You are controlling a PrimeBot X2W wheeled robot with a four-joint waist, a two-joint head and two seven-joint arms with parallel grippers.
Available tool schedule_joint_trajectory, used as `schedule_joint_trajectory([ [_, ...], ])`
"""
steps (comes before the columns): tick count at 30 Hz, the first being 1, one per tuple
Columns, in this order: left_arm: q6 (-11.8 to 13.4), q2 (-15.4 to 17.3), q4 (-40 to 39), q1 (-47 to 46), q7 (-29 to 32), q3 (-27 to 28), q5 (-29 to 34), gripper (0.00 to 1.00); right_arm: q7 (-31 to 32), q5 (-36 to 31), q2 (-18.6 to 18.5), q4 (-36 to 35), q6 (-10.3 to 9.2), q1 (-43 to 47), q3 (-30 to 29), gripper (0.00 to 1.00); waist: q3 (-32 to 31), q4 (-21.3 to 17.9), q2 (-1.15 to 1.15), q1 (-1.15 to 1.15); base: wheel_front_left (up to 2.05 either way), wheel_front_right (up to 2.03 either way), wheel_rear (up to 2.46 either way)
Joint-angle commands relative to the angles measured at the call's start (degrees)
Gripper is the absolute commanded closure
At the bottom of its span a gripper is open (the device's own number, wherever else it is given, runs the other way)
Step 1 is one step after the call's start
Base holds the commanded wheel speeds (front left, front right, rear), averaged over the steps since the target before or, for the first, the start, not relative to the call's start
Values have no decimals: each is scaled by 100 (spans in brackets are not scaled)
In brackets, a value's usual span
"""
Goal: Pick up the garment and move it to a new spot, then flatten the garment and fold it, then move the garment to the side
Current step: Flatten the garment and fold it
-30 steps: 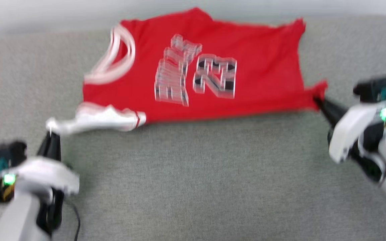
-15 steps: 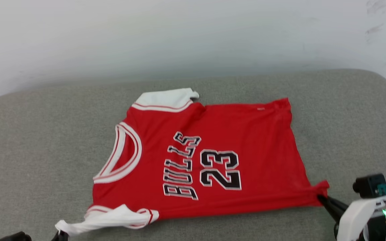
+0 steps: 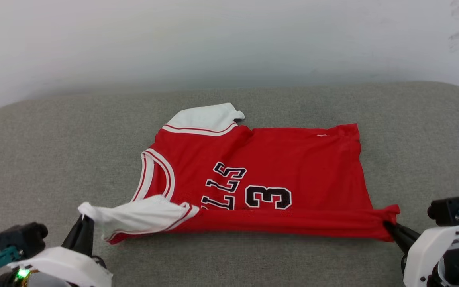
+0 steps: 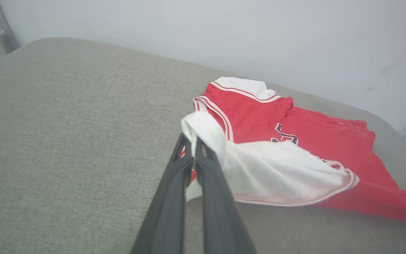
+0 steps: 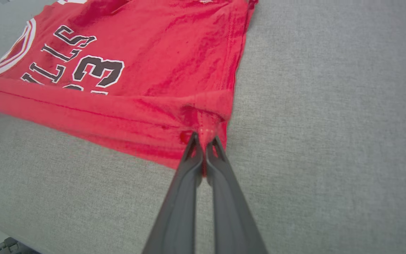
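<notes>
The garment (image 3: 293, 159) lies mid-cushion (image 3: 54, 159), near edge lifted. Left gripper (image 3: 83, 219) is clamped on the near white sleeve (image 3: 138, 217), right gripper (image 3: 389, 228) on the near hem corner (image 3: 391, 213). We judge either thin pinch may slip, skewing the fold.

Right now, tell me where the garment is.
Head view: the garment lies centre on the grey cushion, its near edge held by the left pincer and right pincer.
</notes>
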Motion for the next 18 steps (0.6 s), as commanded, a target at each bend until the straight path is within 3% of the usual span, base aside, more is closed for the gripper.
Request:
schedule_joint_trajectory([
  [1, -46, -59, 90, -207, -42, -49, 47, 100, 77, -46, 41, -49, -10, -161, -51, 100, 200, 29, 0, 0, 0, 0, 0],
  [11, -665, -346, 1386, -1667, 16, -458, 49, 100, 427, -242, 138, 371, -8, -1124, 164, 100, 975, 0, 0, 0, 0, 0, 0],
  [18, -1057, -604, 2425, -2234, -32, -635, -67, 100, 130, -181, 122, 1033, -8, -1510, 424, 100, 1279, 33, 0, 0, 0, 0, 0],
])
